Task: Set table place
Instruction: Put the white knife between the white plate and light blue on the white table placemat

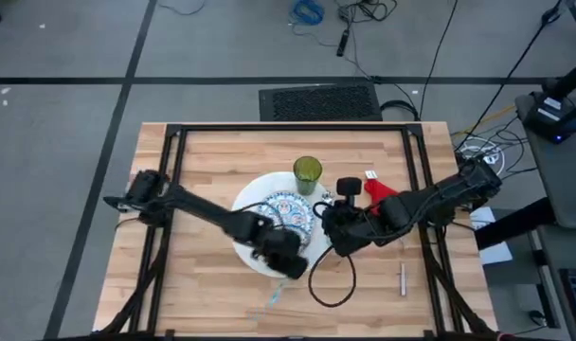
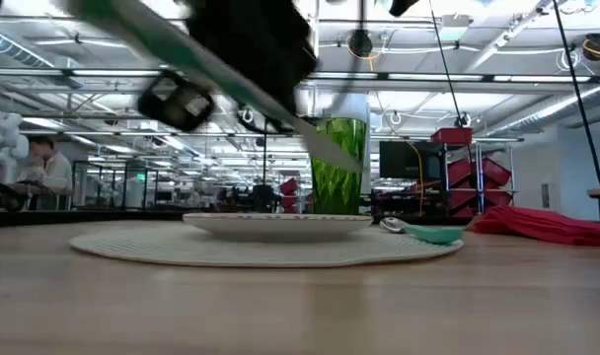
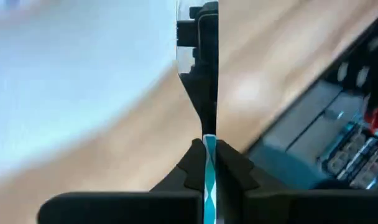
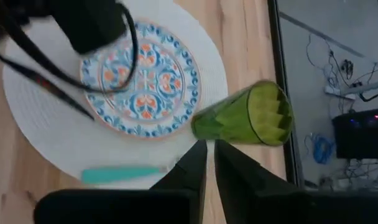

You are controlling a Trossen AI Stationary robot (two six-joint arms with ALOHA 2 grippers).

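Left gripper [image 3: 207,163] pinches teal-striped knife [image 3: 204,93]; no readable writing anywhere.

Small plate [image 1: 286,212] on large placemat [image 1: 255,248], tumbler [image 1: 307,174] behind, napkin [image 1: 381,192] right

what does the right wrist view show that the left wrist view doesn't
Only the right wrist view shows the patterned plate sitting on the large white placemat, the green tumbler beside them, and a teal-handled spoon lying on the white placemat's edge. Only the left wrist view shows the left gripper shut on a knife with a teal patterned handle, its blade pointing ahead. Both show the wooden table, and each shows its own dark fingers close together; the right gripper holds nothing.
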